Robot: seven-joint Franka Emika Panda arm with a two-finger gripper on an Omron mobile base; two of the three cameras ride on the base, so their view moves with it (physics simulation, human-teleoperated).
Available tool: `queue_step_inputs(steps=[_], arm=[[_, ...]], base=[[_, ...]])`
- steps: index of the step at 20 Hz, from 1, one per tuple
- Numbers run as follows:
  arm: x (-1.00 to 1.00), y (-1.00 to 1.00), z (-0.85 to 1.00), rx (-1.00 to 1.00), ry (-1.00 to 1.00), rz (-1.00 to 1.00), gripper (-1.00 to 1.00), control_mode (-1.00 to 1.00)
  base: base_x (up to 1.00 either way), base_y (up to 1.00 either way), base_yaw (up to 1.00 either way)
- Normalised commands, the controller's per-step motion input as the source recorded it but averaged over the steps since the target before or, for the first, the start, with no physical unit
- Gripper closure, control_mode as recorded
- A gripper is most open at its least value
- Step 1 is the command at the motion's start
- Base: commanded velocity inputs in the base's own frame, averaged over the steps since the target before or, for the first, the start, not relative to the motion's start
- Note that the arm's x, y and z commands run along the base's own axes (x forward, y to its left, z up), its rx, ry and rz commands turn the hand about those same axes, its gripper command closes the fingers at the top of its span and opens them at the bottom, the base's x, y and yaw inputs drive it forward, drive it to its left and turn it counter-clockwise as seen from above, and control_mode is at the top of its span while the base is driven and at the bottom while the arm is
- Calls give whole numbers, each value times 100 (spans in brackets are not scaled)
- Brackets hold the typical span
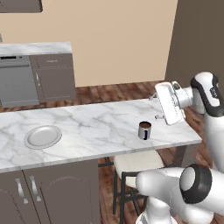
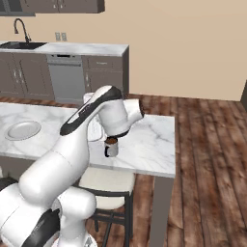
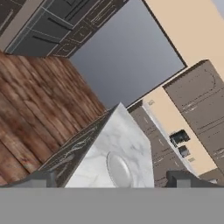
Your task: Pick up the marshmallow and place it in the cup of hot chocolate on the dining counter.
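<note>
The long table (image 1: 100,120) has a smooth, polished white marble top with grey veins, over matt grey-brown panelled doors. A small mug (image 1: 145,130) looks like dull grey metal and holds dark brown liquid. The round plate (image 1: 43,136) is smooth, glossy grey. The floor (image 2: 207,159) is reddish-brown wood planks. The stool (image 1: 138,162) has a cream padded seat.

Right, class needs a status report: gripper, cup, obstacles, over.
Gripper open, empty. Cup of hot chocolate upright on dining counter, untouched. Plate far along the counter, nothing crowding the cup.
</note>
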Motion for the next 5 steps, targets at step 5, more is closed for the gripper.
queue_step_inputs(steps=[5], arm=[[-43, 26, 42, 0, -9, -6, -100, -100]], base=[[0, 0, 0]])
